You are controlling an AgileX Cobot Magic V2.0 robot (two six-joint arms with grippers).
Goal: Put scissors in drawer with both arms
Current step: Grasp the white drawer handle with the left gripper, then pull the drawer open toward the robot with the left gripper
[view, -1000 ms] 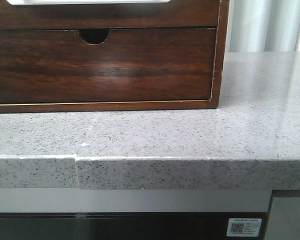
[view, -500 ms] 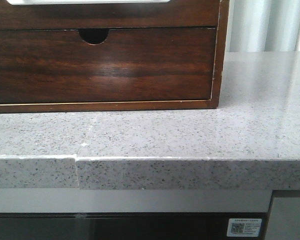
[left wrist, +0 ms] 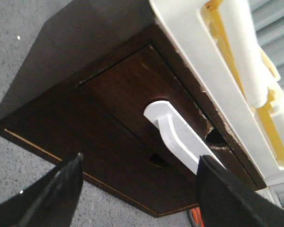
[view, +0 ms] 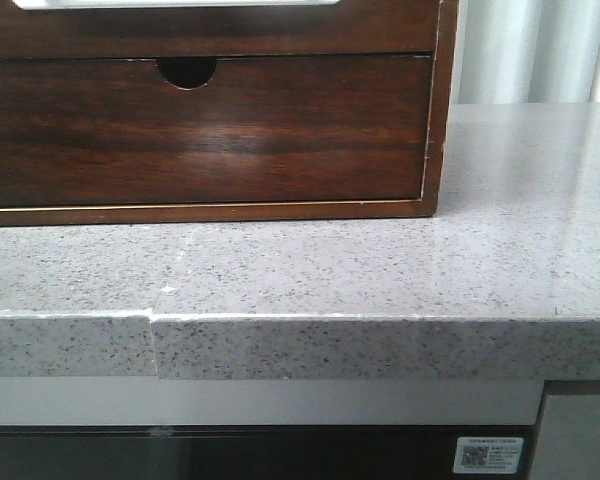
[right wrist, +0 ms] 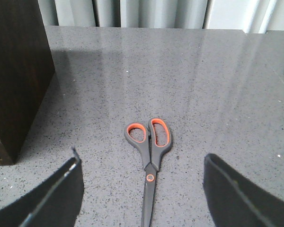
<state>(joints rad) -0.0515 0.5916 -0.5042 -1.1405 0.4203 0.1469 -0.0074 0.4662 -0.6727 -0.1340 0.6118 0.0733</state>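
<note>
Lying flat on the speckled grey stone countertop (right wrist: 217,85), the small dark-grey scissors with orange-lined finger loops (right wrist: 149,156) rest closed, blades toward the right gripper (right wrist: 142,189), well apart from the dark brown glossy wooden cabinet (right wrist: 14,71); in the front view only an orange sliver of the scissors shows at the right edge. The right gripper's black fingers (right wrist: 57,194) stand wide apart, empty, either side of the blades. The left gripper (left wrist: 139,189) is likewise spread and empty, close to the cabinet front, near a white hook-shaped piece (left wrist: 175,137) by a finger notch; the wide shut drawer with the white handle (view: 180,25) sits above the notched lower drawer front (view: 200,130). The scissors look light, stiff and thin, lying low on a smooth surface, so likely to skid; pinching across the pivot or the handle necks seems safest.
</note>
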